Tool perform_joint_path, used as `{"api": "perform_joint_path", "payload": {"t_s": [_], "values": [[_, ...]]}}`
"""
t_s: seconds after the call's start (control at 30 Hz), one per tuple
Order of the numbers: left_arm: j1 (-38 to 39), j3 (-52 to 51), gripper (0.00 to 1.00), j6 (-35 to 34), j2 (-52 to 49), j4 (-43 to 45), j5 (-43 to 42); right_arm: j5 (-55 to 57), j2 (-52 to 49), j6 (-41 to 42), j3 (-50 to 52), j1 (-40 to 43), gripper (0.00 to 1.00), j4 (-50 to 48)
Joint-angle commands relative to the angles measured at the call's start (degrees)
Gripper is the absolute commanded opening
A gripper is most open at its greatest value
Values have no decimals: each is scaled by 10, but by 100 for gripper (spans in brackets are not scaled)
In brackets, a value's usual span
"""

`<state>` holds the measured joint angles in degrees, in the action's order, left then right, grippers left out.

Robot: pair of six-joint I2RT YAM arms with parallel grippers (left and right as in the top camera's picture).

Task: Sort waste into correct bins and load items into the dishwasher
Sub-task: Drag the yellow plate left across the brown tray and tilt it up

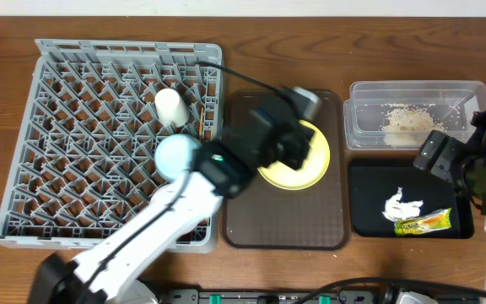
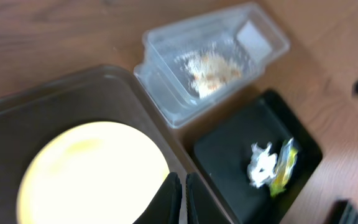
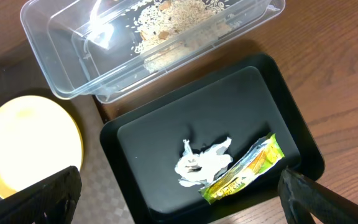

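- yellow plate [image 1: 302,173]: round, lay flat on the brown serving tray [image 1: 251,219]
- clear tub [image 1: 365,118]: rectangular, upright, beside that tray; beige food scraps [image 1: 405,125] were loose on its floor
- black tray [image 1: 369,207]: shallow, just beside the tub; held the crumpled white tissue [image 1: 402,205] and the snack wrapper [image 1: 423,223] (yellow-green, apparently touching the tissue)
- dish rack [image 1: 83,110]: grey peg lattice; white cup [image 1: 172,105] and light blue bowl [image 1: 175,156] sat in it, near the serving-tray side

Likely a robotics lab, wooden table [image 1: 7,270], dish rack [image 1: 74,143], robot arm [image 1: 163,221]
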<state>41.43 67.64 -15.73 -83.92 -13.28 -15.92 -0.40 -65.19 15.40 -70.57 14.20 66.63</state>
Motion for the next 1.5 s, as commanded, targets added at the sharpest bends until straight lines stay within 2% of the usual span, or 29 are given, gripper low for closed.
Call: {"api": "perform_joint_path", "payload": {"t_s": [0.0,0.13,0.17,0.2,0.27,0.3,0.4,0.43,0.57,0.83,0.9,0.97,1.0,1.03,1.07,1.3,1.4,1.47], "values": [[-63,1,7,-27,29,-23,-75,2,2,0,-7,4,99,0],[-81,1,8,-21,23,-64,-89,2,2,0,-7,4,99,0],[-80,1,17,-13,17,-74,-89,2,2,0,-7,4,99,0],[-76,1,33,6,7,-84,-84,2,2,0,-7,4,99,0],[-69,1,56,20,-14,-95,-62,2,2,0,-7,4,99,0],[-66,1,61,19,-27,-99,-43,2,2,0,-7,4,99,0],[-63,1,62,19,-71,-108,40,2,2,0,-7,4,99,0],[-64,1,66,19,-102,-109,89,2,2,0,-7,4,99,0],[-64,1,67,17,-162,-107,161,2,2,0,-7,4,99,0],[-77,1,66,-21,-271,-93,161,2,2,0,-7,4,99,0],[-76,1,57,-22,-289,-87,130,2,2,0,-7,4,99,0],[-76,1,44,-22,-300,-78,96,2,2,0,-7,4,99,0],[-76,1,33,-22,-302,-76,83,1,2,0,-7,4,99,0],[-76,1,12,-22,-302,-76,70,1,2,0,-7,4,99,0],[-76,1,8,-22,-301,-75,59,2,2,0,-7,4,99,0],[-89,1,8,-21,-218,-76,6,2,2,0,-7,4,99,0],[-102,1,7,-22,-143,-76,-15,2,2,0,-7,4,99,0],[-117,1,7,-25,-48,-78,-36,2,2,0,-7,4,99,0]]}}
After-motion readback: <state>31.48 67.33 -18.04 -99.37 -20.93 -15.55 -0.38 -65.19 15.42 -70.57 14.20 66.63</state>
